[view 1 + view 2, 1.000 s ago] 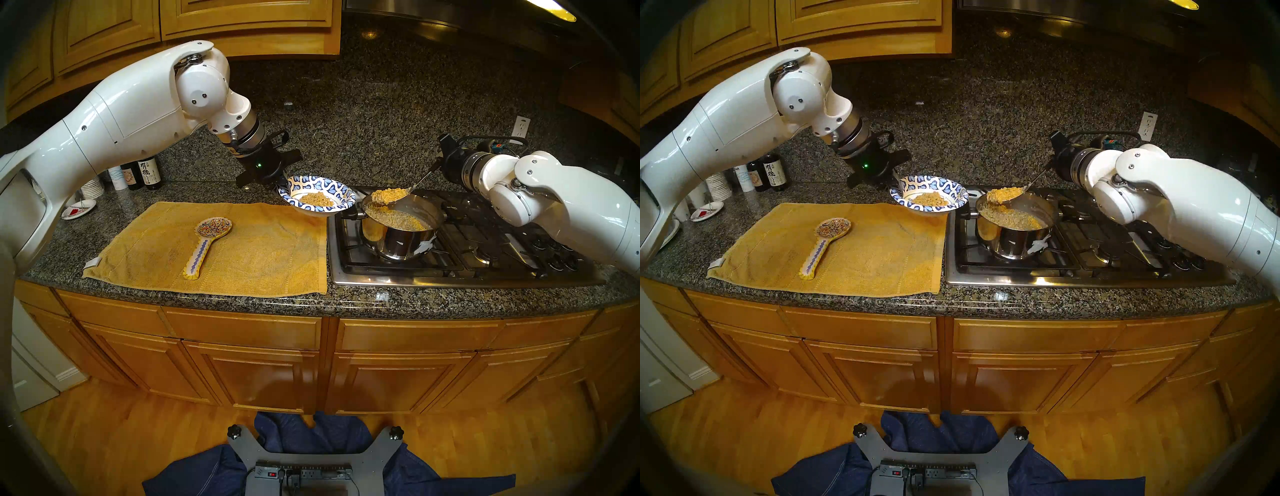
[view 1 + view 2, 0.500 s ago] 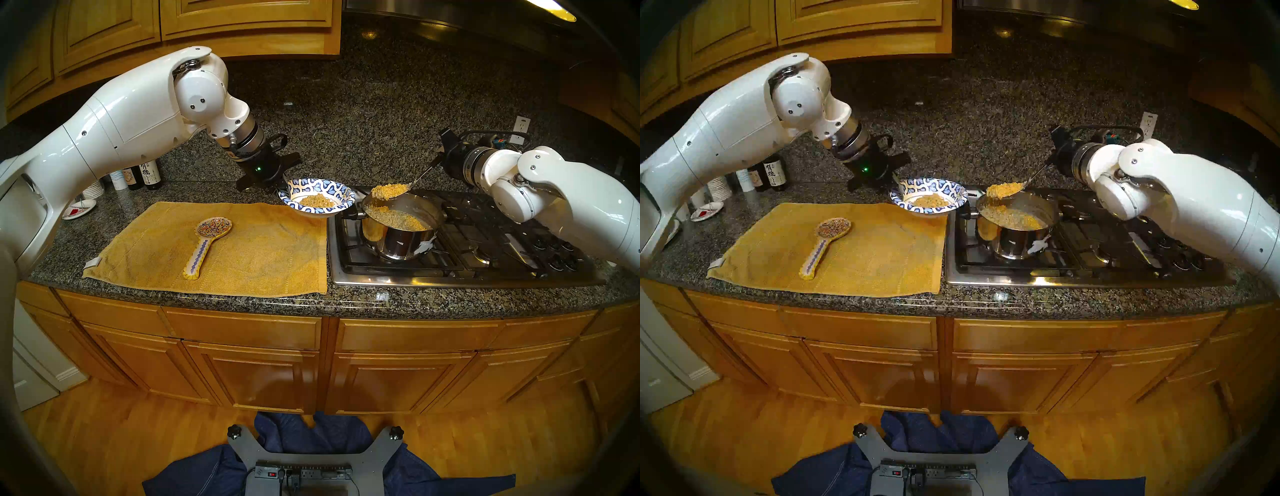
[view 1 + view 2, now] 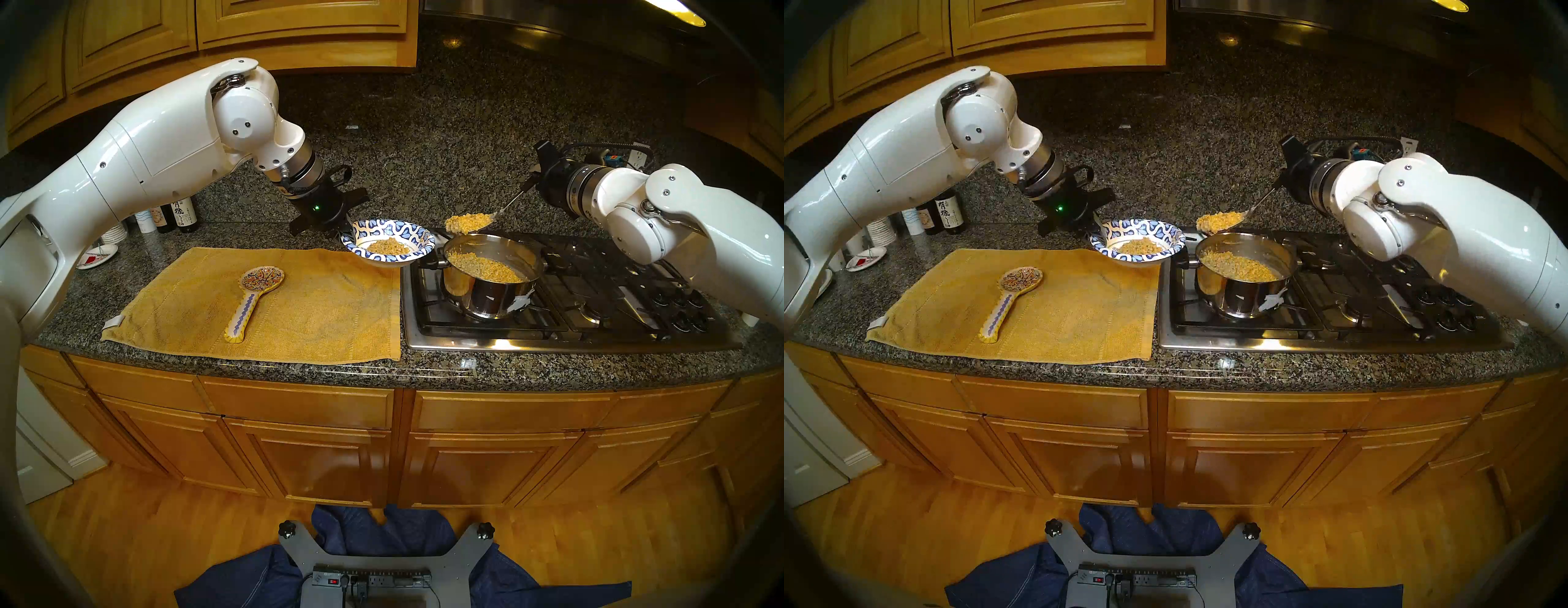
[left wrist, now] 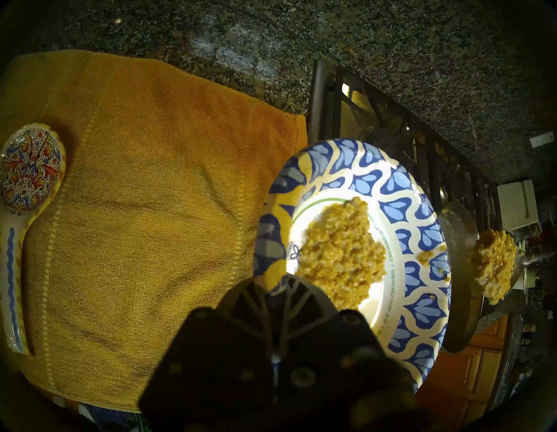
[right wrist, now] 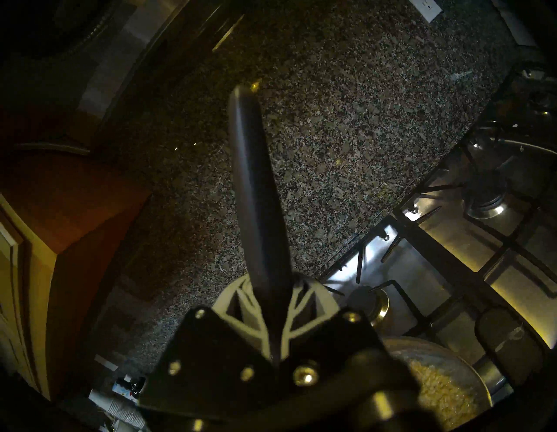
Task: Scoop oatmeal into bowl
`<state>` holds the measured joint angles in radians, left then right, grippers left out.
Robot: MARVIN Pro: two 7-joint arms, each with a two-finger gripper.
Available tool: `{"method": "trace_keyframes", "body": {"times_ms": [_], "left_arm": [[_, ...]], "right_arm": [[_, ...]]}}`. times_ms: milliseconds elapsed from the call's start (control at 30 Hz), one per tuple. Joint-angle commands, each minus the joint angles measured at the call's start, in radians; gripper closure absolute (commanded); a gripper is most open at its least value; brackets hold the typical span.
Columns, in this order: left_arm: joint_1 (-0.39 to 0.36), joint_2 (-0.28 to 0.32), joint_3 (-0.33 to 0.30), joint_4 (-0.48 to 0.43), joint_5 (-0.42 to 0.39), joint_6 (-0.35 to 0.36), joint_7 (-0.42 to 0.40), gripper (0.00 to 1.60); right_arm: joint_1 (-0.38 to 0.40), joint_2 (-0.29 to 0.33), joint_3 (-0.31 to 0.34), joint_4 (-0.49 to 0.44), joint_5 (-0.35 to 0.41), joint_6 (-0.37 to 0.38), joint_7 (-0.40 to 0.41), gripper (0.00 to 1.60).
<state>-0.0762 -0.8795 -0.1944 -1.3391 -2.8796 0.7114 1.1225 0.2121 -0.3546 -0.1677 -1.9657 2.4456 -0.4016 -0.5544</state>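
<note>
Left gripper point(image 3: 345, 232) clamps the light, flimsy paper bowl point(image 3: 388, 242) by its rim, left of the pot point(image 3: 492, 276); support it level. Right gripper point(image 3: 535, 180) grips your spoon point(image 3: 469, 223), heaped with sticky oatmeal point(image 3: 466, 220) above the pot.

The right gripper point(image 5: 272, 304) is clamping a dark spoon handle point(image 5: 256, 187), which is sticking straight out beyond its pale fingers point(image 5: 232, 304) against the speckled granite backsplash point(image 5: 346, 120). Off to its right a steel stovetop point(image 5: 452, 256) is gleaming, and just beside its lower right a pot point(image 5: 470, 365) is showing yellow oatmeal point(image 5: 446, 392).
</note>
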Motion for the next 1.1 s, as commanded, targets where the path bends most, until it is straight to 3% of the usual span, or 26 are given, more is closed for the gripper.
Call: {"method": "trace_keyframes", "body": {"times_ms": [0, 433, 700, 867, 1067], "left_arm": [[-0.035, -0.010, -0.038, -0.004, 0.000, -0.003, 0.022, 1.60], [-0.031, -0.010, -0.043, -0.005, 0.000, -0.004, 0.024, 1.60], [-0.030, -0.010, -0.046, -0.005, 0.000, -0.005, 0.027, 1.60], [-0.028, -0.011, -0.050, -0.005, 0.000, -0.005, 0.030, 1.60], [-0.024, -0.012, -0.056, -0.005, 0.000, -0.005, 0.037, 1.60]], "right_arm": [[0.054, -0.017, 0.052, -0.026, 0.003, -0.007, 0.006, 1.60], [0.061, -0.083, 0.071, -0.064, 0.023, -0.023, 0.005, 1.60], [0.068, -0.122, 0.073, -0.086, -0.003, -0.028, -0.001, 1.60], [0.082, -0.168, 0.035, -0.088, -0.105, -0.026, -0.042, 1.60], [0.076, -0.200, 0.002, -0.066, -0.168, -0.038, -0.089, 1.60]]}}
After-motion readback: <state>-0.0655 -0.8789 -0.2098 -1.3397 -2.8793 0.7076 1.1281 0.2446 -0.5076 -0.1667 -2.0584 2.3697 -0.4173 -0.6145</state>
